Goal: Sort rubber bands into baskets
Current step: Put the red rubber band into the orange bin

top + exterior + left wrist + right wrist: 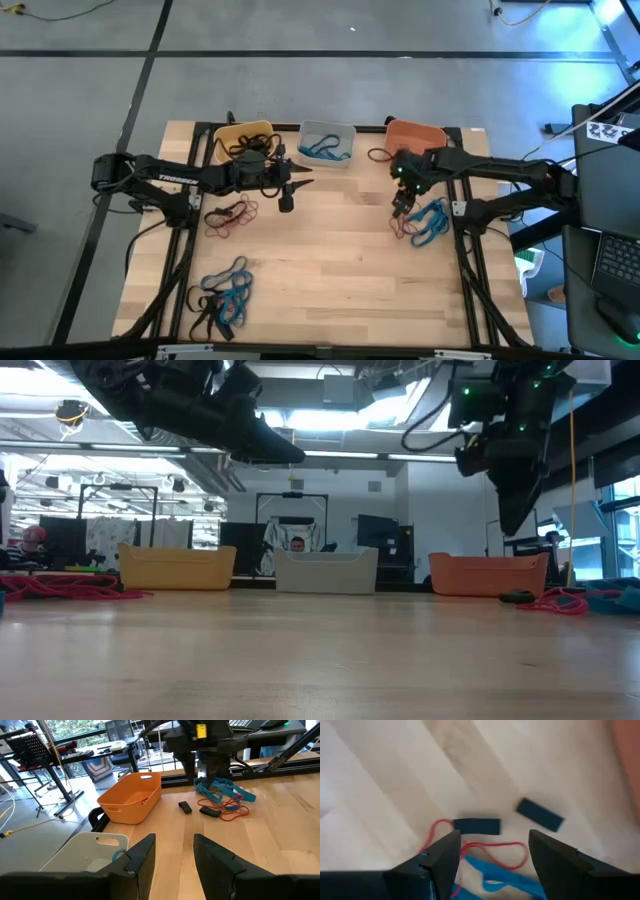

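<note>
The right gripper (492,852) hangs with jaws spread above red (492,851) and blue rubber bands (428,222) on the worktop (340,250) near the orange basket (418,134); the left gripper (172,852), jaws apart, hovers by the grey basket (326,143).
</note>
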